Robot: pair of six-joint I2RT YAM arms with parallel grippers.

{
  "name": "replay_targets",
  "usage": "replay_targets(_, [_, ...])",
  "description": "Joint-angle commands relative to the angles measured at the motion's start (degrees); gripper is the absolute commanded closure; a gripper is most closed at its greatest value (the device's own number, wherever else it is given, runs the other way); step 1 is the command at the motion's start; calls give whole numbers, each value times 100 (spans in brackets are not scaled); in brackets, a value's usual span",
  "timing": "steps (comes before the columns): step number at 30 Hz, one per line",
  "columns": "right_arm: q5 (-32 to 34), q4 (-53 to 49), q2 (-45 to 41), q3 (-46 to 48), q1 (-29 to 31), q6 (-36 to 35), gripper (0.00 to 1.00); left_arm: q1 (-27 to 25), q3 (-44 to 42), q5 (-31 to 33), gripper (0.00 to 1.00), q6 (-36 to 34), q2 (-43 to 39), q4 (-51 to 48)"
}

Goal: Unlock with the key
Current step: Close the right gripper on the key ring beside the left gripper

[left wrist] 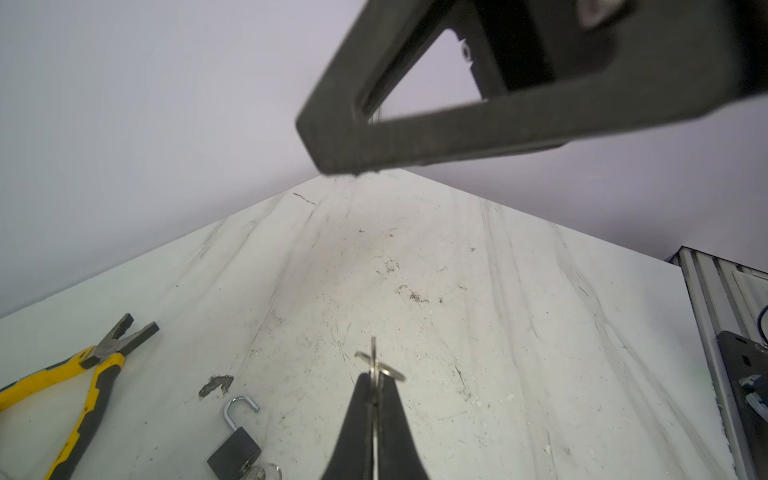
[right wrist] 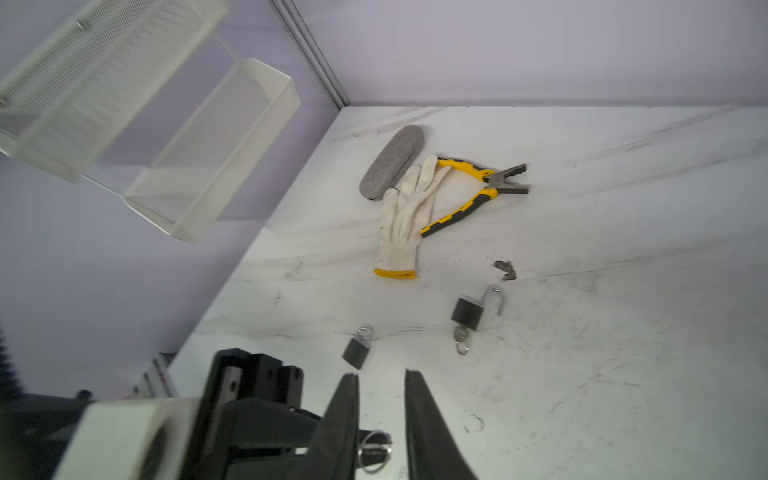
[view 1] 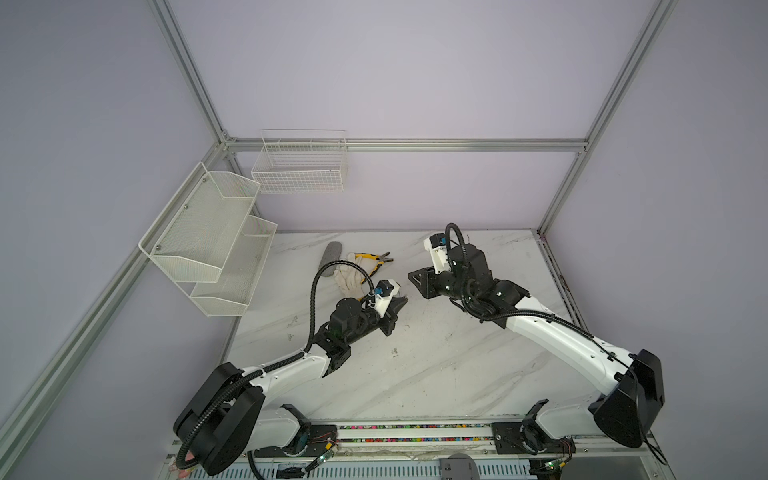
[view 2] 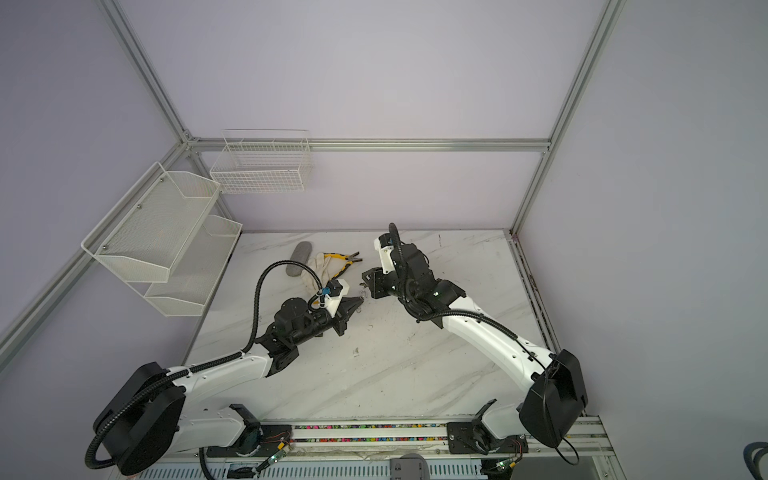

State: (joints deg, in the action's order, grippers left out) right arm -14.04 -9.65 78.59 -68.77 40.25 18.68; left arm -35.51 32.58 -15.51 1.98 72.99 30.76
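You hold the key [left wrist: 374, 361] clamped in the left gripper [left wrist: 376, 379], blade pointing about 2 o'clock, and the shut padlock [right wrist: 357, 351] lies on the table [right wrist: 582, 332] just beyond the parted fingers [right wrist: 419, 415] of the right gripper [right wrist: 380, 374], toward 11 o'clock, so right is nearer to steady it.

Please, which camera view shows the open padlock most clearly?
The right wrist view: the open padlock lies whole on the table, shackle swung free, a key with ring in its base. The left wrist view shows it near the picture's edge, its key end cropped. In both top views I cannot make it out.
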Motion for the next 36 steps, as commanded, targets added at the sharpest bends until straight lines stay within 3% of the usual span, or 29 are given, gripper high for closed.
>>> replay_targets(1, [-1123,808,-363,356,-132,-323,62,122,744,-388,100,-260,-242,-965])
replay_targets(8, [-2449,1812,-429,1040,-434,-320,54,355,1043,-1113,100,-418,-292,-1304])
replay_targets(13, [-2659,2063,-287,1243,-448,-470,53,456,1198,-1638,100,-413,-233,-1284])
replay_targets(24, [-2859,2450,-94,1496,-480,-562,54,524,1370,-2118,100,-339,-152,-1248])
replay_targets(36, [-3045,2524,-28,1660,-630,-628,68,571,1411,-2208,100,-174,-65,-1048])
